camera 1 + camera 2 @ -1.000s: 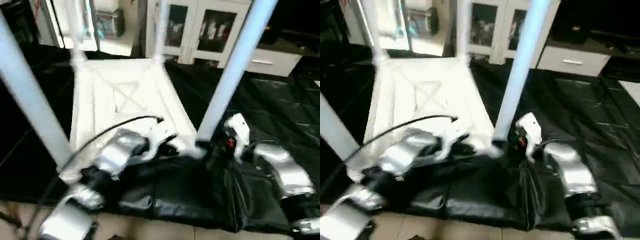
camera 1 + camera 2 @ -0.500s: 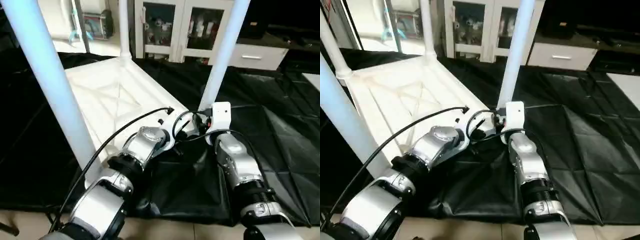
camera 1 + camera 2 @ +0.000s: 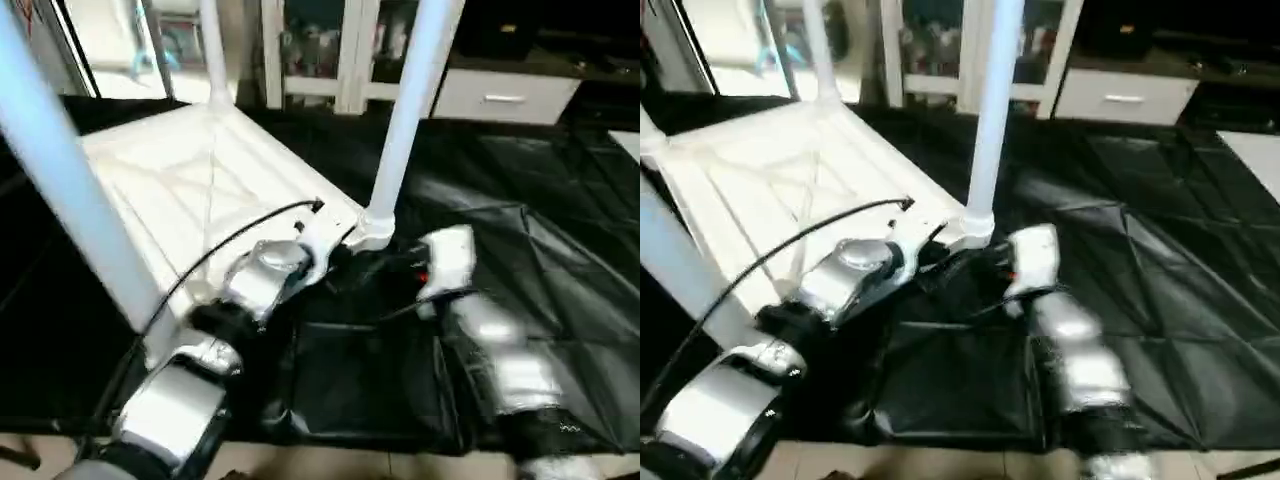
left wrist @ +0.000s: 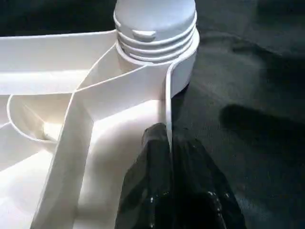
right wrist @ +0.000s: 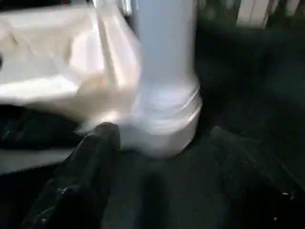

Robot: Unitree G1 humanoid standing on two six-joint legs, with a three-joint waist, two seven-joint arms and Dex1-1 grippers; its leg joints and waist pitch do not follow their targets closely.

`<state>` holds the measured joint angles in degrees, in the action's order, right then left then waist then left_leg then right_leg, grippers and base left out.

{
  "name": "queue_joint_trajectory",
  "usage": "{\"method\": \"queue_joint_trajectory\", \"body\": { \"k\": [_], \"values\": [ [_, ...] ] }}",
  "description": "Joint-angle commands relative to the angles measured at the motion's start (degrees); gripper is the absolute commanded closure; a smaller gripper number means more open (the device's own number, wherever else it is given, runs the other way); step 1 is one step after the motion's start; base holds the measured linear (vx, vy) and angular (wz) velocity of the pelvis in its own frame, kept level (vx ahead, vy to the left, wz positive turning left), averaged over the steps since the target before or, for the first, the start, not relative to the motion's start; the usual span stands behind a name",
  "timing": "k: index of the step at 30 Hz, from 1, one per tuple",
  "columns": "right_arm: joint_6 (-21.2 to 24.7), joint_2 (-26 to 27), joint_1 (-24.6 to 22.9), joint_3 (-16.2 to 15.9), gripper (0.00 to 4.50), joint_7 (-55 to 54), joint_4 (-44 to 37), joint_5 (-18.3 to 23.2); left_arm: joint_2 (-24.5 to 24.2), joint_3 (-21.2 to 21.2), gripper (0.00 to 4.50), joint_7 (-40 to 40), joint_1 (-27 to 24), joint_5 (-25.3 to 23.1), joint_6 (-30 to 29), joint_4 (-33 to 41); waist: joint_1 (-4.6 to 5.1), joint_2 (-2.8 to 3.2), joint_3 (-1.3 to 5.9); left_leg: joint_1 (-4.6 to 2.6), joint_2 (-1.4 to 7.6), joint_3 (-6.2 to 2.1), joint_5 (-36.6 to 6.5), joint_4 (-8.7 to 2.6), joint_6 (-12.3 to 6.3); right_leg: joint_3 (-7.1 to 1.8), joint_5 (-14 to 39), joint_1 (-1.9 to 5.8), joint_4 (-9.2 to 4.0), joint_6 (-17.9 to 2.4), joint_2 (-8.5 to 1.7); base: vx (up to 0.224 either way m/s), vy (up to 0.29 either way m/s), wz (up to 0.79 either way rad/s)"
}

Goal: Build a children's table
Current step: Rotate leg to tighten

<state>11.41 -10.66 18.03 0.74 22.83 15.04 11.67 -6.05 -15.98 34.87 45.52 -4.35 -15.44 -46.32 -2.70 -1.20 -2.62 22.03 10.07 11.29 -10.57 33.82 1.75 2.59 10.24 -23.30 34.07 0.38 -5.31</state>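
Inverted white plastic children's table (image 3: 200, 180) on black sheeting (image 3: 520, 250), legs upright.
Left gripper (image 4: 167, 143) pinches the tabletop's thin rim beside the corner socket (image 4: 157, 57); right gripper (image 5: 143, 157) spread near the same socket.

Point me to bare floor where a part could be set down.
Free: the black sheet to the right of the near leg, toward the cabinet. Crowded: the tabletop corner, where the left gripper pinches the rim and the right gripper sits nearby.
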Motion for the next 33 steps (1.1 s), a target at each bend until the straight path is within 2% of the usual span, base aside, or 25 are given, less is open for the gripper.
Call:
{"method": "queue_joint_trajectory", "body": {
  "k": [1,3,4,5,6,7,8,9,10,13,15,20,25,28,33],
  "values": [
    [2.27,-2.21,-1.19,0.26,0.90,4.02,-4.14,1.42,-1.21,-3.06,4.50,7.90,-2.84,0.20,2.15,3.28,-0.57,-0.57,3.32,-1.19,3.10,-1.15,-8.96,-4.08,-5.74,-1.96,4.92,2.90,-3.54,-14.36,-3.31,0.000,0.000,0.00],
    [4.01,-6.27,-1.75,0.04,0.72,8.40,-6.31,1.88,-2.72,-4.26,4.50,11.39,-4.56,0.54,1.79,5.89,-0.90,-0.44,3.20,-1.45,3.38,-1.23,-11.46,-4.30,-4.36,-2.03,8.99,2.77,-3.83,-13.67,-3.36,0.000,0.000,0.00],
    [4.01,-6.27,-1.75,0.04,0.61,8.40,-6.31,1.88,-2.72,-4.26,4.50,11.39,-4.56,0.54,1.79,5.89,-1.21,-0.21,3.01,-1.93,3.51,-1.06,-13.14,-4.41,-3.27,-2.15,11.08,2.12,-4.17,-13.24,-3.22,0.000,0.000,0.00],
    [7.08,-9.85,-2.48,-1.08,0.53,15.12,-8.48,4.64,-3.67,-5.05,4.50,14.29,-5.41,1.11,1.48,7.51,-1.23,-0.13,2.93,-2.19,3.40,-1.02,-15.45,-4.55,-2.40,-2.14,12.75,2.10,-4.32,-13.00,-3.00,0.000,0.000,0.00],
    [9.07,-11.89,-2.95,-1.82,0.46,19.21,-9.64,6.46,-4.24,-5.63,4.50,16.31,-5.91,1.50,1.82,8.46,-1.42,-0.20,2.93,-2.03,3.56,-1.14,-15.85,-4.62,-2.00,-2.20,13.12,2.21,-4.28,-12.62,-3.13,0.000,0.000,0.00],
    [9.07,-11.89,-2.95,-1.82,0.38,19.21,-9.64,6.46,-4.24,-5.63,4.50,16.31,-5.91,1.50,1.82,8.46,-1.59,-0.14,2.92,-1.95,3.59,-1.24,-16.48,-4.77,-1.58,-2.24,13.67,2.23,-4.32,-12.02,-3.19,0.000,0.000,0.00],
    [10.13,-14.97,-3.69,-3.18,0.18,24.59,-11.03,7.82,-5.24,-6.67,4.50,19.42,-6.76,2.08,1.34,10.50,-1.62,-0.08,2.92,-1.90,3.59,-1.21,-16.63,-4.81,-1.30,-2.30,13.72,2.15,-4.32,-11.81,-3.22,0.000,0.000,0.00],
    [10.60,-16.44,-3.95,-3.91,0.09,26.79,-11.40,8.16,-5.88,-7.39,4.50,21.36,-7.29,2.40,1.41,11.84,-1.93,-0.15,3.13,-1.77,3.72,-1.44,-15.94,-4.79,-1.07,-2.24,12.37,2.52,-4.03,-11.70,-3.36,0.000,0.000,0.00],
    [11.10,-18.12,-4.12,-4.80,0.03,29.33,-11.55,8.56,-6.77,-8.42,4.50,24.05,-8.05,2.91,0.93,13.97,-2.12,-0.33,3.07,-1.91,3.67,-1.22,-15.08,-4.70,-1.20,-2.33,11.01,2.18,-3.95,-11.88,-3.32,0.000,0.000,0.00],
    [11.75,-19.13,-3.57,-5.49,0.03,31.34,-10.73,8.40,-7.67,-9.49,4.50,26.73,-8.80,3.15,0.35,16.29,-2.38,-0.41,3.32,-1.77,3.50,-1.00,-11.66,-4.32,-2.15,-2.29,6.98,2.26,-3.44,-13.20,-3.35,0.000,0.000,0.00],
    [10.36,-19.93,-2.33,-6.68,0.03,32.45,-8.67,5.81,-8.24,-9.89,4.50,28.80,-9.67,3.11,-1.16,18.85,-2.44,-0.69,3.39,-1.45,3.51,-1.12,-9.89,-4.23,-2.42,-2.19,5.87,2.61,-3.06,-13.64,-3.51,0.000,0.000,0.00],
    [9.83,-19.98,1.04,-8.37,0.03,34.00,-5.10,4.87,-9.55,-10.99,4.50,31.61,-10.86,3.80,-2.59,22.20,-2.38,-0.88,3.29,-1.64,3.44,-0.94,-9.97,-4.09,-2.74,-2.23,8.56,2.39,-3.40,-13.79,-3.54,0.000,0.000,0.00],
    [7.73,-19.72,2.75,-9.20,0.03,35.38,-2.31,4.14,-10.38,-11.20,4.50,32.16,-11.52,3.52,-3.54,23.46,-2.58,-0.88,3.31,-1.63,3.44,-0.95,-9.67,-4.05,-2.36,-2.16,8.12,2.35,-3.18,-13.67,-3.43,0.000,0.000,0.00],
    [5.89,-19.56,3.67,-9.65,0.39,37.09,0.01,2.84,-10.51,-10.88,4.50,32.31,-11.90,3.15,-4.39,24.48,-2.47,-0.90,3.41,-1.65,3.38,-0.94,-9.95,-3.98,-2.11,-2.11,7.69,2.40,-3.12,-13.92,-3.38,0.000,0.000,0.00],
    [4.18,-20.70,3.97,-10.88,0.78,39.46,1.22,2.35,-11.19,-11.13,4.50,32.22,-11.80,3.02,-4.82,24.68,-2.54,-0.90,3.53,-1.62,3.35,-0.93,-8.31,-3.76,-3.37,-2.08,5.48,2.59,-2.86,-14.56,-3.37,0.000,0.000,0.00]
  ]
}}
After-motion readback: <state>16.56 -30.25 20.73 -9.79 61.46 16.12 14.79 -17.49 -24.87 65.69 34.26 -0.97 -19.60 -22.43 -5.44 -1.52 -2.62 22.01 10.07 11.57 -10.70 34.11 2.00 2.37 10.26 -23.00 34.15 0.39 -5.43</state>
